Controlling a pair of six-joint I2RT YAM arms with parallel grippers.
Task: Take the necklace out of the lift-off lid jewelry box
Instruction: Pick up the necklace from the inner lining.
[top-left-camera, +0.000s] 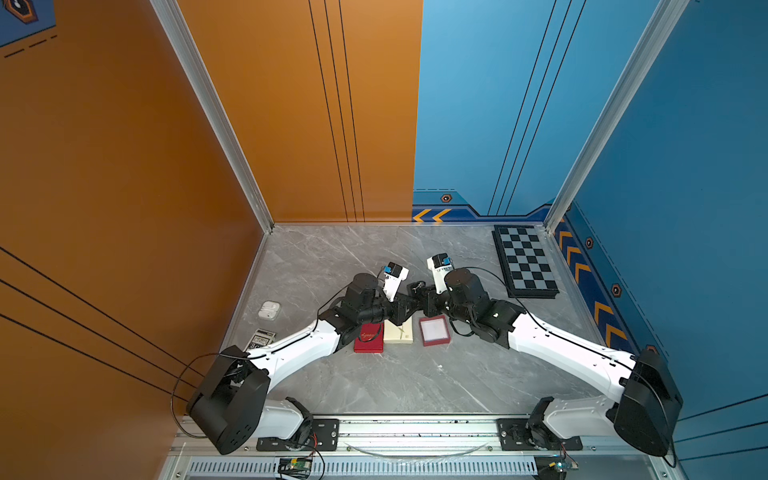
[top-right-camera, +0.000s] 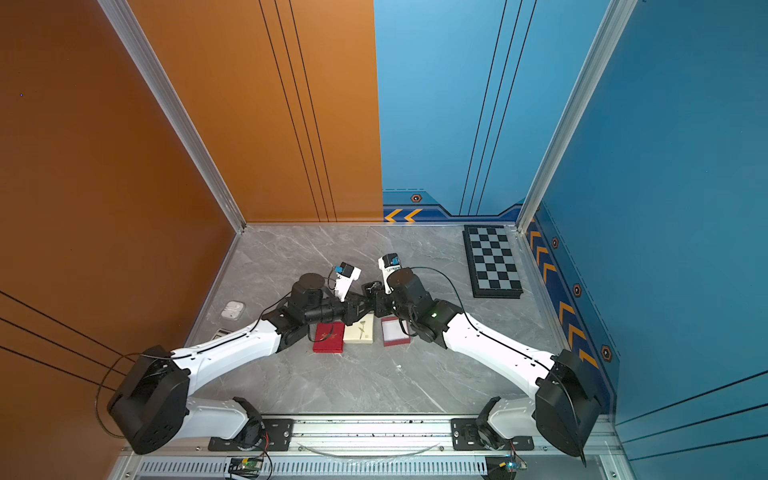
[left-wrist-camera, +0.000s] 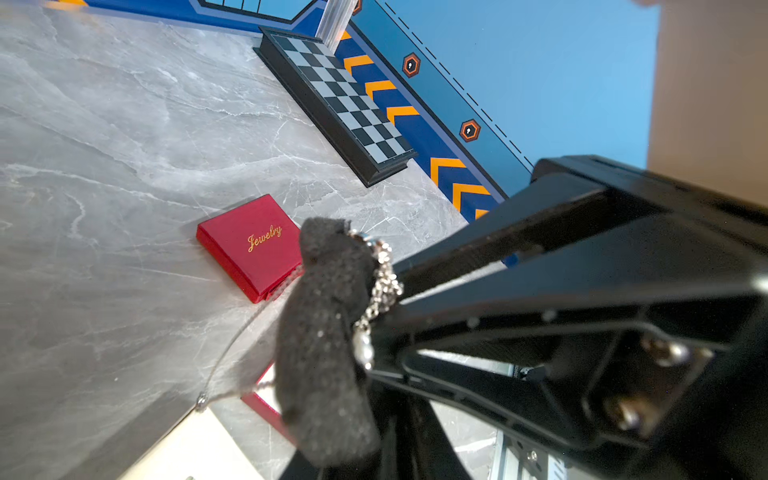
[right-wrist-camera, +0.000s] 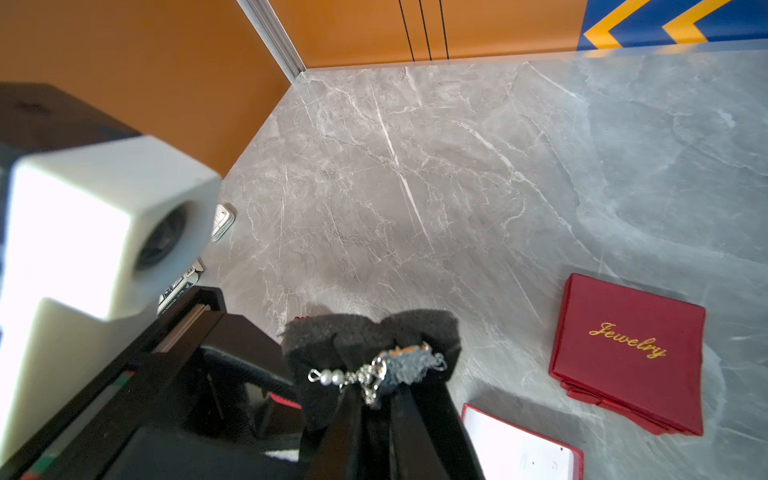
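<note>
A: Where is the necklace (right-wrist-camera: 397, 363)?
B: Out of the box. Its silver chain and pearls lie against a black foam insert (right-wrist-camera: 365, 330), held in the air between the two claws.
A: And the right claw (right-wrist-camera: 390, 388)?
B: Pressed together at the bunched chain, with the pendant right at its tips.
A: The left claw (left-wrist-camera: 384, 299)?
B: Its jaws stand close together on the foam, just beside the bunched chain.
A: The box itself?
B: The open red base (right-wrist-camera: 515, 444) rests on the tabletop (right-wrist-camera: 415, 166) below the right claw. The red "Jewelry" lid (right-wrist-camera: 627, 353) lies below the left claw, with a cream card (top-left-camera: 398, 332) between the two.
</note>
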